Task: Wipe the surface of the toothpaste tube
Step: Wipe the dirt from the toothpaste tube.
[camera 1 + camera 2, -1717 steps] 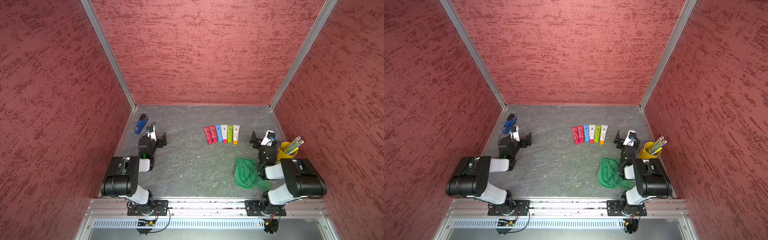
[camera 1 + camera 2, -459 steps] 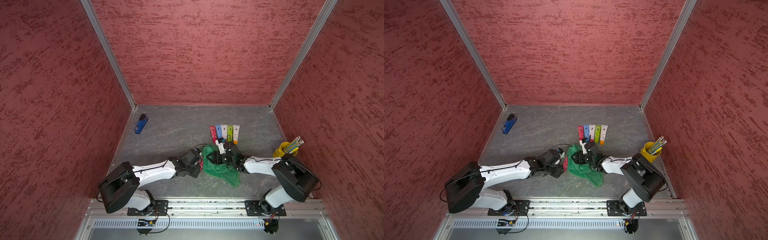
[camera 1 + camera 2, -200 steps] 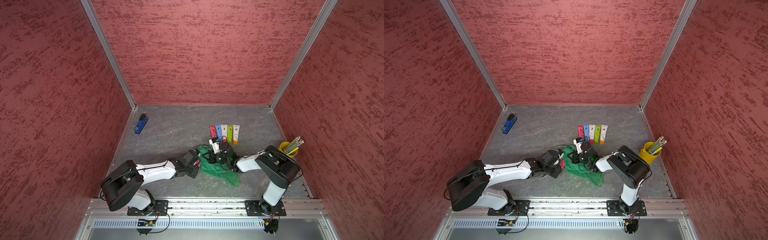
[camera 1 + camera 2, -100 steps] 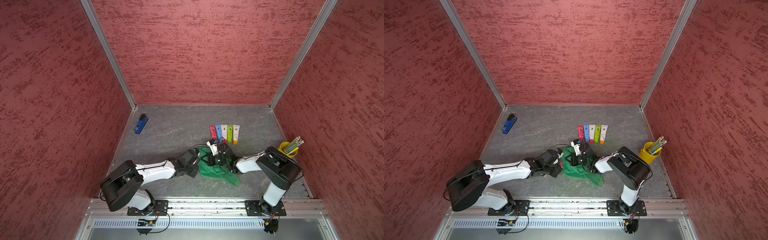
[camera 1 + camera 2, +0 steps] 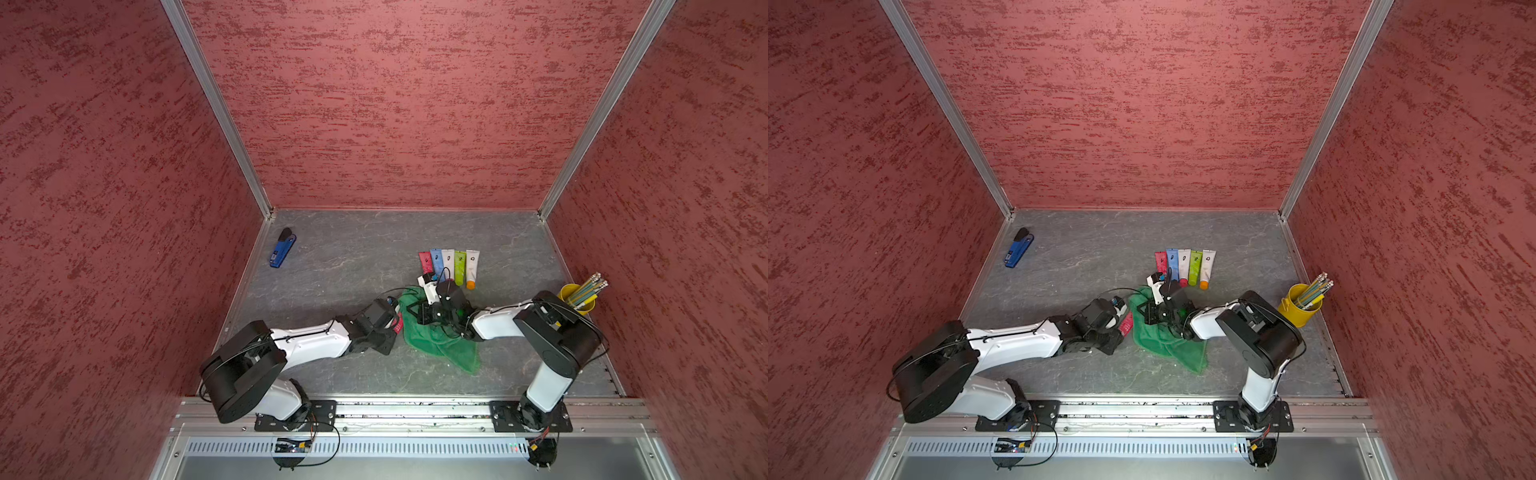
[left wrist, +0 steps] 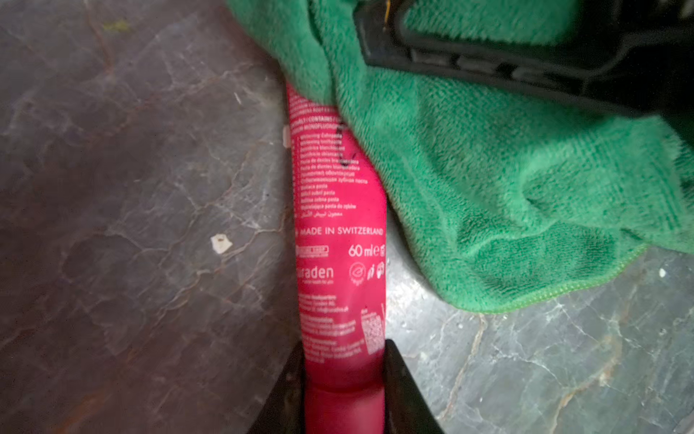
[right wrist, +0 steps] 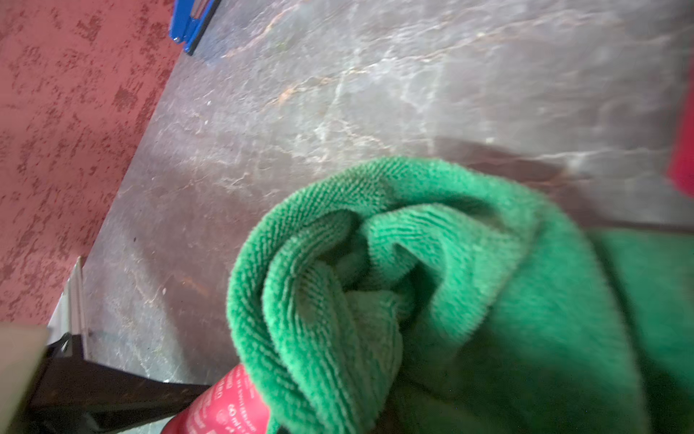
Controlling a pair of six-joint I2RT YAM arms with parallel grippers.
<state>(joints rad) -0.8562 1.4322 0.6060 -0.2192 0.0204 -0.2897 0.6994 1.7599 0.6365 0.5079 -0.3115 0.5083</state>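
Observation:
A pink-red toothpaste tube [image 6: 340,240] lies on the grey floor, and my left gripper [image 6: 343,360] is shut on its cap end. A crumpled green cloth [image 6: 488,169] covers the tube's far end. My right gripper [image 5: 417,311] is shut on the cloth and presses it down over the tube. In the right wrist view the cloth [image 7: 450,282] hides that gripper's fingers, and a bit of the tube [image 7: 221,406] shows beneath it. In both top views the two grippers meet mid-floor, with the left gripper [image 5: 1119,322] beside the cloth [image 5: 1167,340] and a sliver of tube [image 5: 1126,323] showing.
A row of several coloured tubes [image 5: 449,266] lies just behind the right gripper. A blue stapler [image 5: 282,249] sits by the left wall. A yellow cup of pencils [image 5: 577,297] stands at the right wall. Red walls enclose three sides.
My right gripper and the cloth have moved from the right side to mid-floor, over the tube's end. The left gripper has held the tube still.

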